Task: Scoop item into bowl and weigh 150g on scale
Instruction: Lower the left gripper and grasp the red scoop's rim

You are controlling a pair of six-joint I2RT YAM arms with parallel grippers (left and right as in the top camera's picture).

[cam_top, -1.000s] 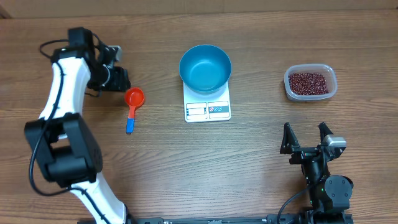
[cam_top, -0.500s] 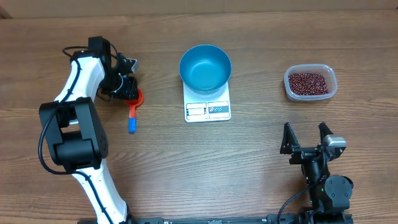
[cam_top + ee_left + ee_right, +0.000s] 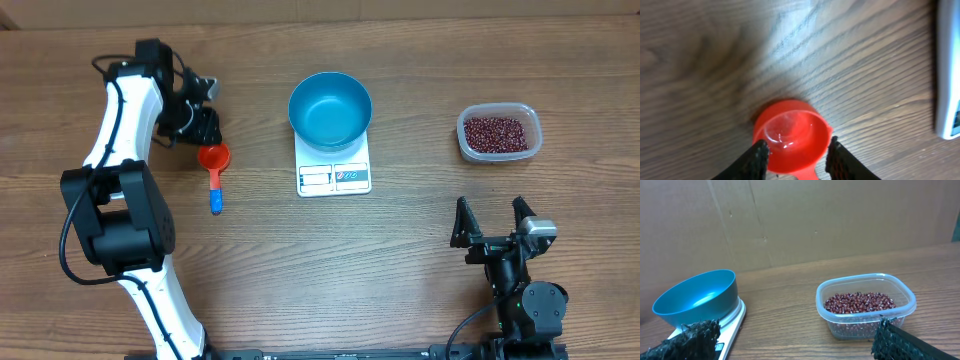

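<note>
Desk: Beans first. Where are they sitting?

Operator: They're all in the clear tub (image 3: 499,133), a loose heap of red-brown beans (image 3: 495,131) on the right side of the table (image 3: 400,270), well apart from the scale.

Desk: And the bowl?

Operator: The blue bowl (image 3: 330,108) stands upright on the far part of the white scale (image 3: 334,177), near the table's middle. The scale's labelled panels show along its near edge, in front of the bowl.

Desk: What's your left arm doing?

Operator: My left gripper (image 3: 203,128) is above the red scoop (image 3: 214,157), which lies on the wood to the left of the scale. The cup is at the far end and the blue handle (image 3: 214,198) points back toward the arm bases. On the wrist camera the fingers (image 3: 758,159) hover above the cup, clear of its rim.

Desk: Right side?

Operator: My right gripper (image 3: 490,222) sits near the front edge, on the near side of the tub, with its fingers spread wide and holding nothing. Through its camera I look out between them — tub to the right, bowl on the scale to the left.
</note>
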